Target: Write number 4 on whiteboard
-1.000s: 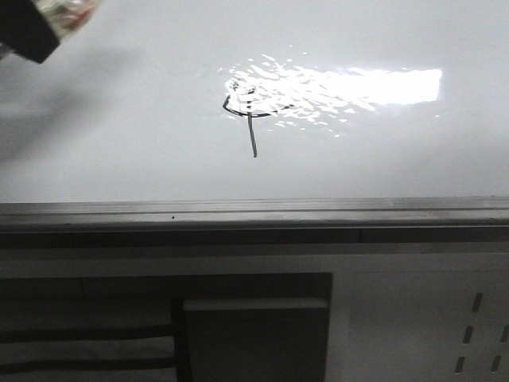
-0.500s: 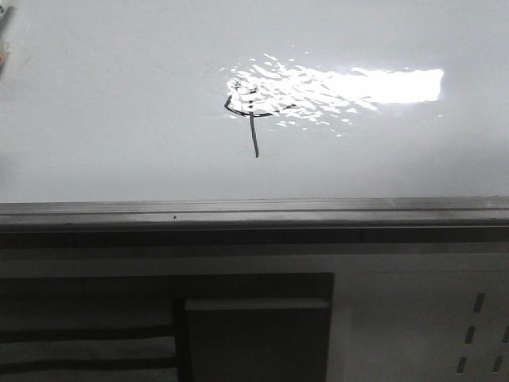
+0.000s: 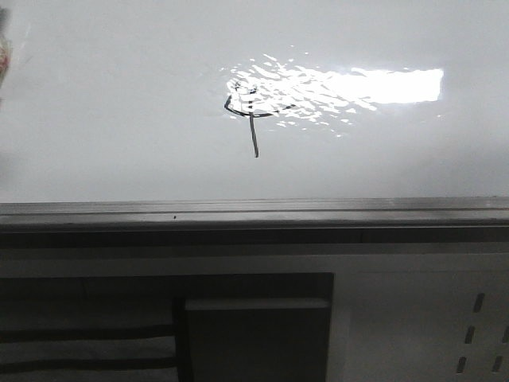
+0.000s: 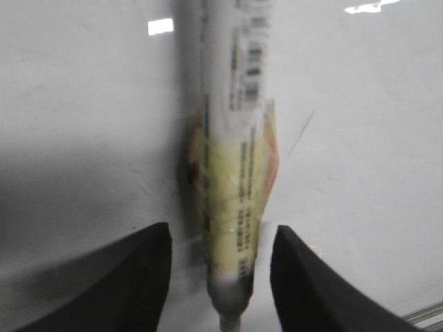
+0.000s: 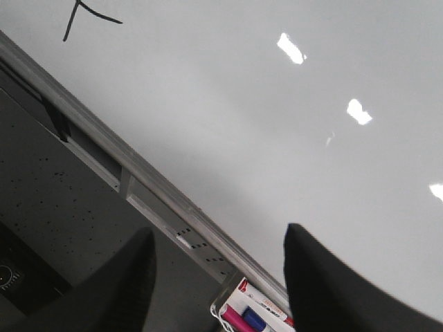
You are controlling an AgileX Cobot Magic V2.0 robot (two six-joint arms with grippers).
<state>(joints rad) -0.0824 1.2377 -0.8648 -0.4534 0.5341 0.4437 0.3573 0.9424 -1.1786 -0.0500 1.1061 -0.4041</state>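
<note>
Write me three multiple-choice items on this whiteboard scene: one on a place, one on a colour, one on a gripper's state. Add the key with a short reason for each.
1. Where does the number 4 sit on the whiteboard in the front view?
A. at the left end of the bright light reflection
B. in the far right corner
C. on the grey edge rail

2. What colour are the strokes of the number 4?
A. red
B. dark
C. green

3. What is between the fingers of the left gripper?
A. nothing
B. an eraser
C. a marker

Key:
1 A, its angular top overlaps the left end of the glare.
2 B, thin dark lines on white.
3 C, the left wrist view shows the white barrel with a yellowish wrap running between the fingers.
</note>
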